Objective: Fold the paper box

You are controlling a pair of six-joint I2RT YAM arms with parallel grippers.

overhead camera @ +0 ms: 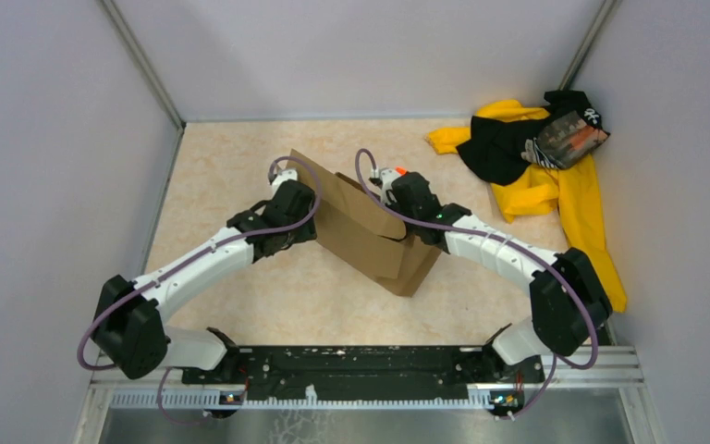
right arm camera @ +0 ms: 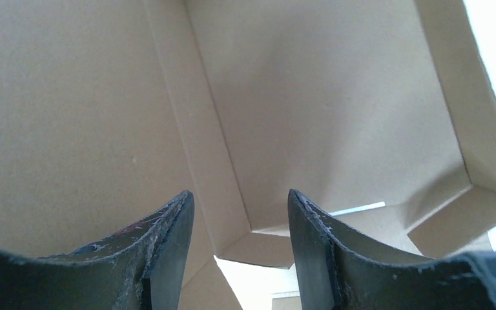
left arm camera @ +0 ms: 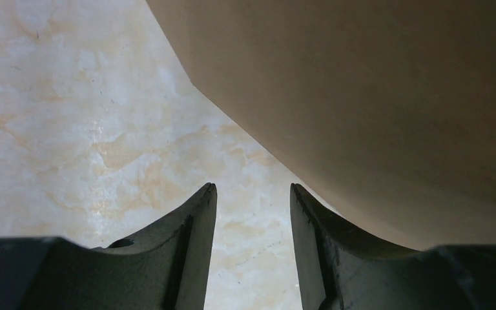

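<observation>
At the near edge, rail (overhead camera: 361, 375) carries both arm bases. Left arm (overhead camera: 199, 264) angles up and in toward centre, and right arm (overhead camera: 499, 248) does the same from its side. The wrists meet either side of the box (overhead camera: 370, 236).

Left gripper (left arm camera: 253, 187): jaws apart, with only bare table (overhead camera: 231, 157) in the gap and nothing between them. It sits at the outside of the box's left face. In the left wrist view the cardboard fills the upper right and runs down just beside the right-hand finger (left arm camera: 326, 248). Can't tell if it touches.

Right gripper (right arm camera: 239, 192): jaws apart, pointing into the inside of the box from the right. A folded strip of cardboard runs down behind the gap. Left of it is a flat panel. Right of it is a recessed panel with a side wall and angled corner flaps. No clamp on anything visible.

Box is mid-table, between the two grippers, and only partly formed. One panel stands up, tilted, at the far-left end. The lower folded corner points near-right toward the right arm. It rests on the table and isn't lifted clear, as far as the top view shows.

Further back on the far right, yellow and black clothes (overhead camera: 569, 199) lie heaped on the table against the wall, well apart from the box.
</observation>
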